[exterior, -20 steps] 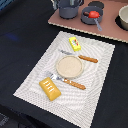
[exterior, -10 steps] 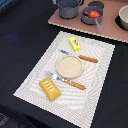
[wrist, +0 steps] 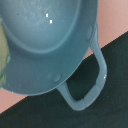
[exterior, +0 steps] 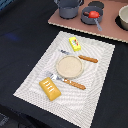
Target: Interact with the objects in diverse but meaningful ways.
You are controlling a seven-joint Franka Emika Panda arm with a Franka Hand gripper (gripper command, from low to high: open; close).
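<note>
A dark grey two-handled pot (exterior: 68,7) stands at the back of a pinkish board (exterior: 75,25). The wrist view looks straight down into this pot (wrist: 45,35), whose inside looks empty, and one loop handle (wrist: 87,85) reaches out over the board's edge. Beside it a red tomato (exterior: 92,14) sits in a small dark pan (exterior: 92,19). On the striped placemat (exterior: 30,85) lie a yellow box with a red label (exterior: 74,44) and an orange ridged block (exterior: 50,88). No gripper fingers show in either view.
A round tan plate (exterior: 69,66) sits mid-mat with a wooden-handled knife (exterior: 87,59) and fork (exterior: 70,82) beside it. A pale bowl (exterior: 123,17) stands at the exterior view's right on the board. A dark tabletop (exterior: 20,30) surrounds the mat.
</note>
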